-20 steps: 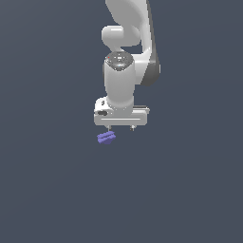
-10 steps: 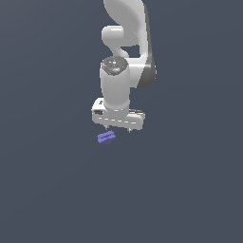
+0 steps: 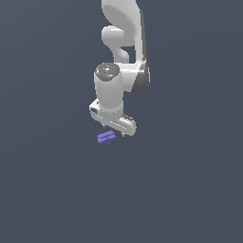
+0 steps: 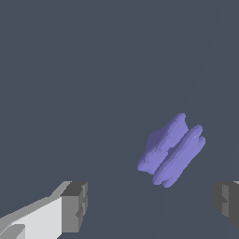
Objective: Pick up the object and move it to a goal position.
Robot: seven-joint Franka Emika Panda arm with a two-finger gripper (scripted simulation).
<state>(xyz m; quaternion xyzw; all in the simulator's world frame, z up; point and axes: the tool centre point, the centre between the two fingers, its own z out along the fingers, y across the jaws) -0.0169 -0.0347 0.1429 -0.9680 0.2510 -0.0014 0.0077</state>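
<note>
The pincer (image 4: 151,205) is spread wide open, nothing between its fingers. In the wrist view one dark grey fingertip (image 4: 74,206) sits on a white finger body, and the other tip is only partly in view at the picture's edge. The object (image 4: 172,150), a little purple-blue piece made of two short bars stuck side by side, lies just past the fingertips, roughly in line with the gap between them but closer to the partly cut-off tip, and it's turned at an angle to the line between the tips. It isn't touching either one.

From the exterior view, the pincer (image 3: 114,132) hangs right above the piece (image 3: 106,137), which lies flat on the plain dark grey floor (image 3: 57,190). Behind that the white arm (image 3: 118,61) rises up and out of the picture.
</note>
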